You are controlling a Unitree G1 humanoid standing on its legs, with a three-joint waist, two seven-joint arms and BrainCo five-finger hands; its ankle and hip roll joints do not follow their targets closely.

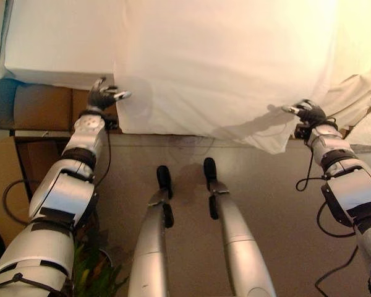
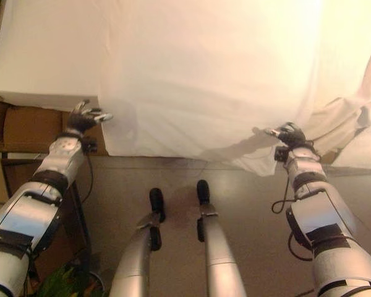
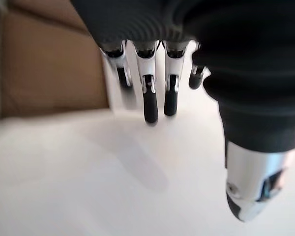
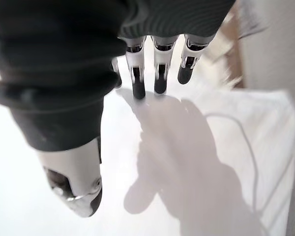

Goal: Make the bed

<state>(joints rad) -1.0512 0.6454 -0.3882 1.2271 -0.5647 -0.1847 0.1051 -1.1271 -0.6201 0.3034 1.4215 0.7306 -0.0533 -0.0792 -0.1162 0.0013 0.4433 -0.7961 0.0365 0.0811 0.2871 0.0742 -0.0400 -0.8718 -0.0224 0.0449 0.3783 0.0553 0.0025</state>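
Sheet [image 1: 222, 62] lies spread over the bed [image 1: 55, 43], its near edge draped over the side, rumpled at the right corner. Your left robot hand [image 1: 103, 95] and right robot hand [image 1: 308, 112] hover at that edge, fingers relaxed, holding nothing. Next you likely need to pinch the hem and pull it even.

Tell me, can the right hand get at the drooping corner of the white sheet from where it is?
Probably yes: the right hand, open, hovers right at the sheet's drooping corner, nothing between them.
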